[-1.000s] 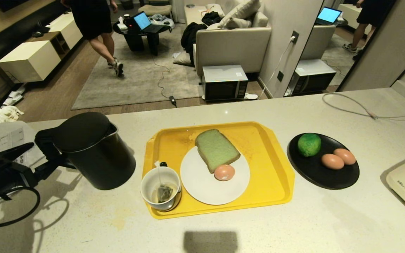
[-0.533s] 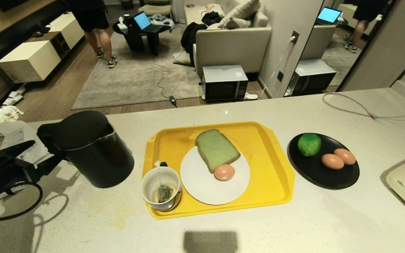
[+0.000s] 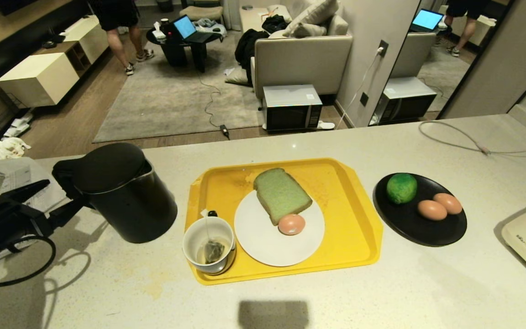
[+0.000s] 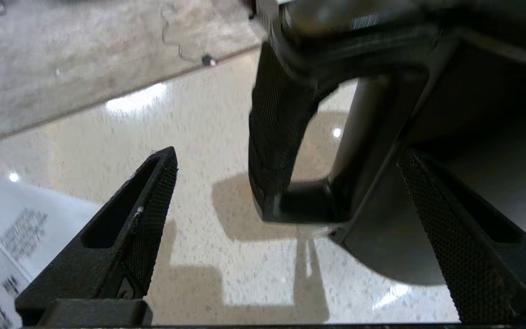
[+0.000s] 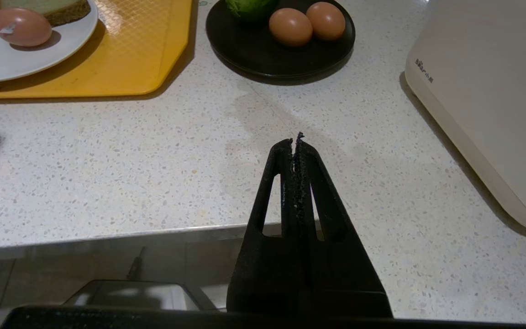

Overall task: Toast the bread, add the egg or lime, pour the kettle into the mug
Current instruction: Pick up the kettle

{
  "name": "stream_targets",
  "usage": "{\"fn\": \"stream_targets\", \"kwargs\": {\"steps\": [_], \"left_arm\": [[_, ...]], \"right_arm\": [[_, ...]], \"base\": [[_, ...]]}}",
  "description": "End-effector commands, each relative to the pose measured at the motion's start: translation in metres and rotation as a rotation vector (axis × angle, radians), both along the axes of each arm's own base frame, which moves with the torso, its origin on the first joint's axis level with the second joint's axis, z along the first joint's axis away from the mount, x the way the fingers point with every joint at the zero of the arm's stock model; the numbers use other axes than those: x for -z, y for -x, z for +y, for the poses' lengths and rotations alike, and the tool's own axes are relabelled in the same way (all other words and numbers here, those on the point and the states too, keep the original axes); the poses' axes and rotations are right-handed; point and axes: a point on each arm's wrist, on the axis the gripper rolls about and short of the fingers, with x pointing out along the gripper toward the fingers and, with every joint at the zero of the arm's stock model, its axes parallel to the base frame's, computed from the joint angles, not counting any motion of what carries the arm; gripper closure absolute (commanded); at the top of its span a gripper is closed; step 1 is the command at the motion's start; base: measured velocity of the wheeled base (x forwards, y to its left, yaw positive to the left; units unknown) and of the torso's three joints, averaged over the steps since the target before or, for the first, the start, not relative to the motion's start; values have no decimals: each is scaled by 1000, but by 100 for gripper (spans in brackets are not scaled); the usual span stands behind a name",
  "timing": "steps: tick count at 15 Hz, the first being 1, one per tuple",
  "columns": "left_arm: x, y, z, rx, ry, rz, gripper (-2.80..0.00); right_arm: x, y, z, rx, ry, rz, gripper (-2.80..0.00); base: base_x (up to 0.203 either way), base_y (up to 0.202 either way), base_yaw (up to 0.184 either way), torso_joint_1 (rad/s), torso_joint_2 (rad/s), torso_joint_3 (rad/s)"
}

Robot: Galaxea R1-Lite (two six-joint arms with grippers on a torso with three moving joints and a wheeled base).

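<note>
Left gripper (image 4: 286,183) hangs wide open at the kettle's (image 3: 123,194) handle (image 4: 276,137), one finger on each side, gripping nothing. That kettle stands on the counter (image 3: 427,283), left of the yellow tray (image 3: 354,228). Bread (image 3: 281,194) and one egg (image 3: 291,224) share the white plate (image 3: 263,246); the mug (image 3: 208,244) sits at the tray's near-left corner. Right gripper (image 5: 296,141) sits pressed together, empty, over the counter's near edge.

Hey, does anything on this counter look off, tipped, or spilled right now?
The kettle stands flat on the counter, beside the yellow tray, with the open left hand around its handle but not gripping. The bread overhangs its white plate. No spill is visible.
</note>
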Motion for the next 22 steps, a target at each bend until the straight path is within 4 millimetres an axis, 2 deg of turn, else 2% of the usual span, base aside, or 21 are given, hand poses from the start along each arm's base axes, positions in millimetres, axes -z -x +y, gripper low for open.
{"fn": "stream_targets", "kwargs": {"steps": [1,6,12,22], "left_arm": [[-6,4,1,6,-11,-36,-280],[-2,18,2,13,5,-14,-280],[-2,6,11,93,6,-21,-280],[-4,-20,23,107,15,-21,-280]], "right_arm": [[0,0,0,0,0,2,0],[0,0,0,0,0,2,0],[0,0,0,0,0,2,0],[0,0,0,0,0,2,0]], "base": [[0,0,0,0,0,0],[0,0,0,0,0,0],[0,0,0,0,0,0],[0,0,0,0,0,0]]}}
